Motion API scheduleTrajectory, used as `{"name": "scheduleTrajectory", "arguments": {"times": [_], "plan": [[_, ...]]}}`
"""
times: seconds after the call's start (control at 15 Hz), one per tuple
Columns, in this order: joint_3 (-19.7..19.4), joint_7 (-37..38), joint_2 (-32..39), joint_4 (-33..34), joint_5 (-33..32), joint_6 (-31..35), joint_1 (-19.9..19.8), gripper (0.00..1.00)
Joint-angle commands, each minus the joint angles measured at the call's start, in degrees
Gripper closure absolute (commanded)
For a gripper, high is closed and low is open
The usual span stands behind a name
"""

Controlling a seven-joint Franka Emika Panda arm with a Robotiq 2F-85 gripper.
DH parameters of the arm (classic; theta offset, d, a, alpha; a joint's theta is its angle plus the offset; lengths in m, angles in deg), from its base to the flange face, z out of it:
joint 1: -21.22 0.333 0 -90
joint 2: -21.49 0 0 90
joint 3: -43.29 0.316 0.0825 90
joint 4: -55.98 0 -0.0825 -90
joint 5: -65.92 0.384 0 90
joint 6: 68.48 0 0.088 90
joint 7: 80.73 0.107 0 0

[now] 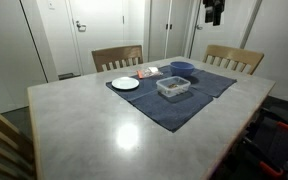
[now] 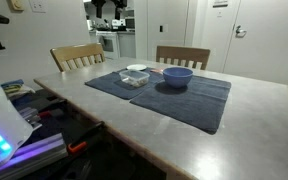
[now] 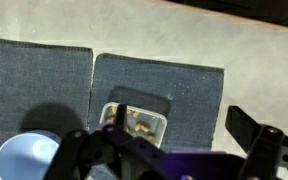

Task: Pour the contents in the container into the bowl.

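Observation:
The container point(image 1: 173, 87) is a small clear plastic tub on the dark blue cloth, with brownish pieces inside it. In the wrist view the container point(image 3: 134, 122) lies below me, partly hidden by my gripper's body. The bowl point(image 1: 182, 68) is blue and round and stands just behind the tub. Both exterior views show them side by side: container point(image 2: 136, 74), bowl point(image 2: 177, 76). The wrist view catches the bowl point(image 3: 24, 160) at the lower left. My gripper point(image 1: 214, 12) hangs high above the table's far side. In the wrist view the gripper point(image 3: 179, 125) is open and holds nothing.
A white plate point(image 1: 125, 83) and a small red-and-white item point(image 1: 149, 72) also rest on the dark blue cloth point(image 1: 174, 110). Two wooden chairs point(image 1: 117, 57) point(image 1: 234, 58) stand behind the table. The pale tabletop point(image 1: 104, 130) spreads wide towards the front.

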Motion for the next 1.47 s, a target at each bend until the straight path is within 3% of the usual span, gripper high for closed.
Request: {"name": "scheduleTrajectory", "arguments": {"times": [0.0, 0.47, 0.87, 1.4], "plan": [[0.6, 2.1, 2.1, -0.3, 1.0, 5.7, -0.7, 0.00], [0.1, 0.0, 10.3, 3.3, 3.9, 13.1, -0.4, 0.00], [0.7, -5.1, 20.3, 10.3, 10.1, 13.6, -1.2, 0.00], [2.2, -5.1, 30.5, 18.4, 11.3, 12.3, -2.4, 0.00]]}}
